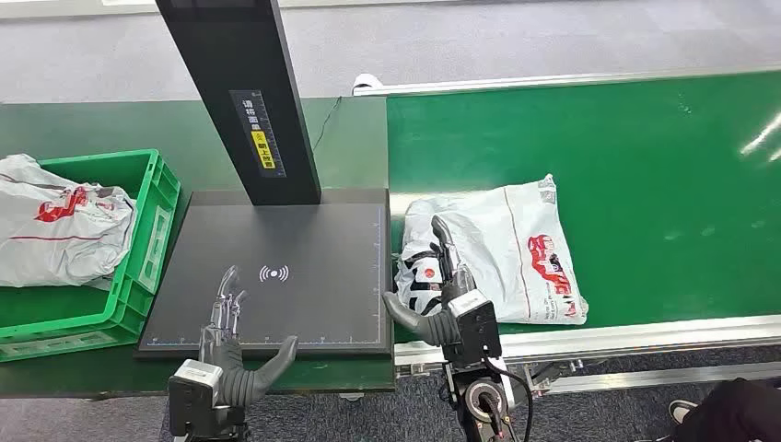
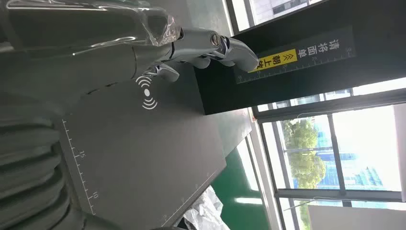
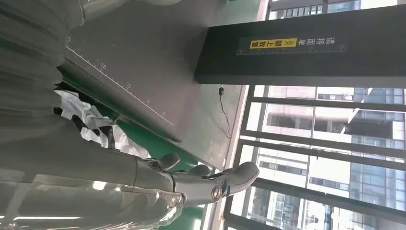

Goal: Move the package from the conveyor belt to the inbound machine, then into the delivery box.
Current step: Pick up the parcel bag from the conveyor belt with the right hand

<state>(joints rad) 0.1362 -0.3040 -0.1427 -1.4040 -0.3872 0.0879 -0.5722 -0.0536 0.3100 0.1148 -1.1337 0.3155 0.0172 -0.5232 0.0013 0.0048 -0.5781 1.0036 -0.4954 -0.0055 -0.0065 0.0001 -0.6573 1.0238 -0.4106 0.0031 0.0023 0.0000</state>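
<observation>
Head view, package: the white package (image 1: 502, 253) lies on the green conveyor belt (image 1: 645, 175), just beside the black scanner pad (image 1: 276, 276).
Head view, right hand: the right hand (image 1: 440, 276) hovers above the package's pad-side end, fingers held flat and thumb out, not clenched around it.
Head view, left hand: the left hand (image 1: 230, 322) hovers open over the pad.
Head view, crate: the green crate (image 1: 138, 267), on the pad's far side from the belt, holds another bag (image 1: 55, 226).
Left wrist view: fingers (image 2: 210, 48) spread above the pad's wireless mark (image 2: 147, 93), holding nothing.
Right wrist view: fingers (image 3: 210, 184) extended over the belt; crumpled package (image 3: 88, 120) beside the pad's edge.
Progress: no step looks finished; lifting, scanning and boxing all remain.
</observation>
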